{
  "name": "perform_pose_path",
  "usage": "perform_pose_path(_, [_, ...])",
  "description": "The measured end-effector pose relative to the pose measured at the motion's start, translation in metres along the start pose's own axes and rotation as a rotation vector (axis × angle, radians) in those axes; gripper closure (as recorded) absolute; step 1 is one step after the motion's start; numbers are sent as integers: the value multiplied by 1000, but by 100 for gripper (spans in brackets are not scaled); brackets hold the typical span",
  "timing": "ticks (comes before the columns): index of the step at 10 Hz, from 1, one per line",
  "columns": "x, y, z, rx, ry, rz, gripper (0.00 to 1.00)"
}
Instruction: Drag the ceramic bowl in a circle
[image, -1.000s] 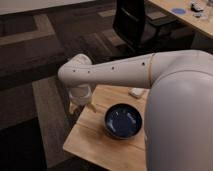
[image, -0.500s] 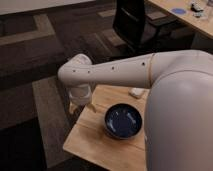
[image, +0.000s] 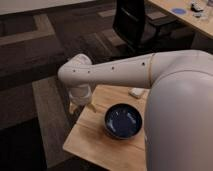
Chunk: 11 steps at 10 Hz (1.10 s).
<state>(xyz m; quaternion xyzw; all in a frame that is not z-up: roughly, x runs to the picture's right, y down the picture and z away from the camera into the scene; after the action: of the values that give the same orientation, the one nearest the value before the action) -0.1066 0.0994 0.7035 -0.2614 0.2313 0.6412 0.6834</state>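
The ceramic bowl (image: 123, 121) is round, shallow and dark navy blue inside. It sits on the small wooden table (image: 95, 145), near its middle. My white arm reaches from the right across the table's far side. The gripper (image: 82, 106) hangs down from the wrist at the table's far left corner, to the left of the bowl and apart from it.
A small white object (image: 136, 92) lies on the table behind the bowl, partly under my arm. A black office chair (image: 135, 22) stands farther back. A long wooden desk (image: 185, 15) with small items is at the top right. Dark patterned carpet surrounds the table.
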Motion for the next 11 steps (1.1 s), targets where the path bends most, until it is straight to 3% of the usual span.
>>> perform_pose_path(3, [-2, -9, -1, 3, -5, 20, 35])
perform_pose_path(8, [-11, -84, 2, 27, -19, 112, 35])
perform_pose_path(11, [-16, -118, 19, 28, -7, 144, 35])
